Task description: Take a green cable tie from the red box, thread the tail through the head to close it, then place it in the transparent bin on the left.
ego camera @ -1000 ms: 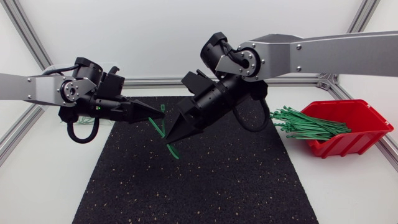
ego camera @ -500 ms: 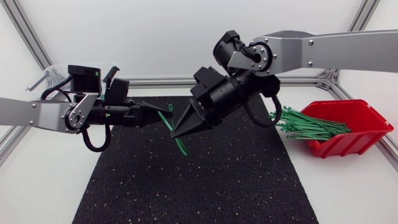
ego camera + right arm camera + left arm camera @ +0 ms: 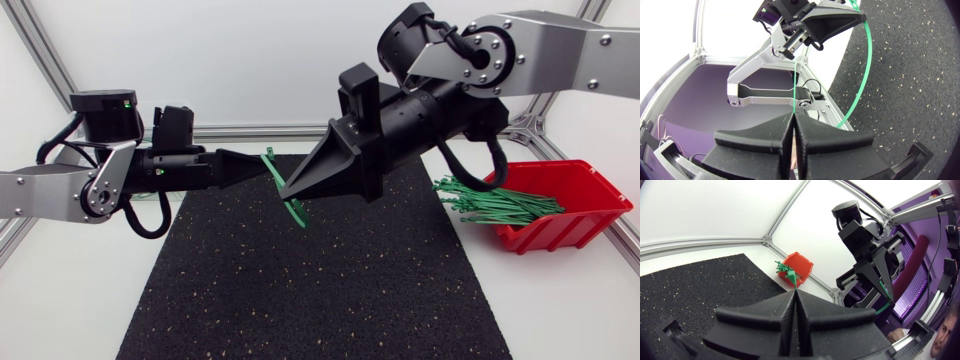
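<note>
A green cable tie (image 3: 285,190) hangs in the air above the black mat (image 3: 320,290), bent between my two grippers. My left gripper (image 3: 266,165) comes in from the left and is shut on the tie's upper end. My right gripper (image 3: 288,192) points left and is shut on the tie lower down, with a short end dangling under it. In the left wrist view the tie (image 3: 795,282) sticks out of the shut fingertips. In the right wrist view the tie (image 3: 868,60) arcs up to the left gripper (image 3: 855,12). The red box (image 3: 570,200) stands at the right.
Several green cable ties (image 3: 490,205) stick out over the red box's left rim. The aluminium frame rail (image 3: 250,130) runs along the back of the table. The transparent bin shows in part behind my left arm.
Both grippers have risen and shifted to the right with the tie between them. The right gripper has swung from pointing down-left to nearly level, and the tie has bent more.
</note>
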